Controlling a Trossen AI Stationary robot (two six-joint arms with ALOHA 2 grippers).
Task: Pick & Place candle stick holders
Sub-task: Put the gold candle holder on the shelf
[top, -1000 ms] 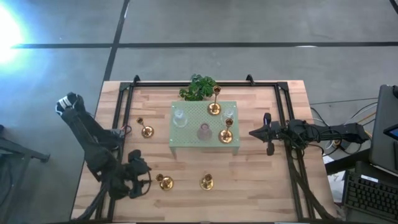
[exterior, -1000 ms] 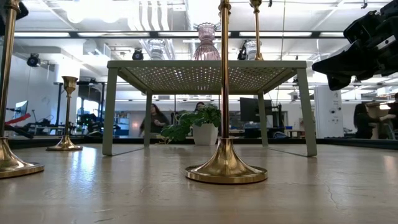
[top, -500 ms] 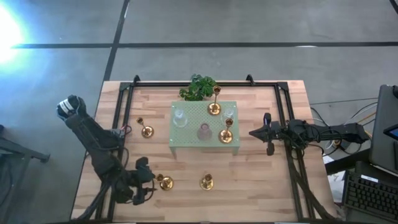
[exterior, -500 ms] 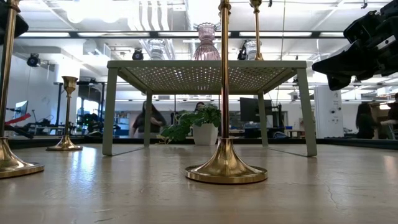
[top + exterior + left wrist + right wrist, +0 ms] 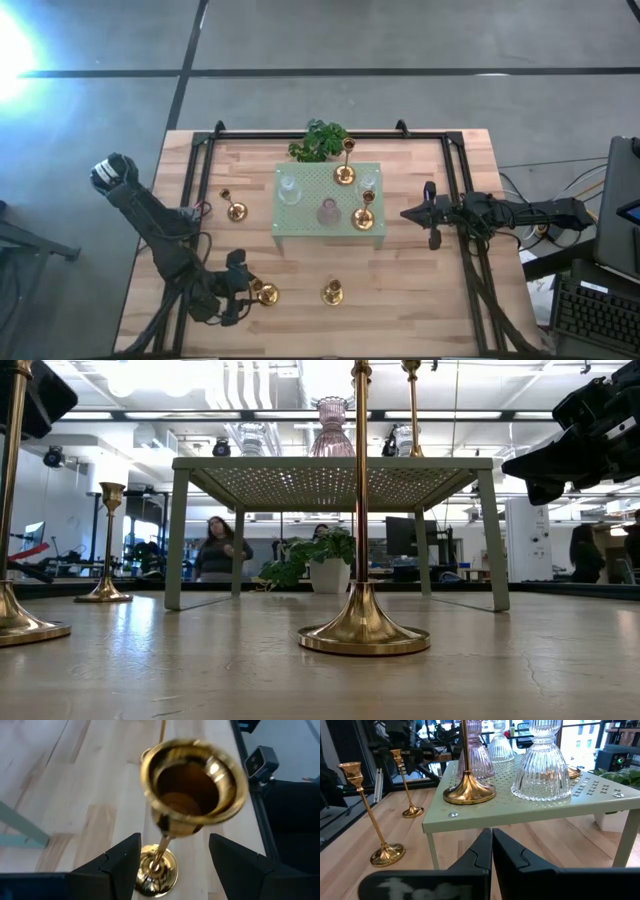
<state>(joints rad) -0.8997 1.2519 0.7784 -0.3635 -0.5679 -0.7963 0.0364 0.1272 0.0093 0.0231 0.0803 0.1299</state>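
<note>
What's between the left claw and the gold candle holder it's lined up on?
Nothing visible. The left claw is open, fingers either side of the gold candle holder, with only bare table around it. The right claw waits shut beside the green stand.

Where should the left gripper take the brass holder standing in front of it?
On the thin stem of the brass holder, coming level from the side. The left gripper already has open fingers on either side of it; the cup and round base look too wide.
</note>
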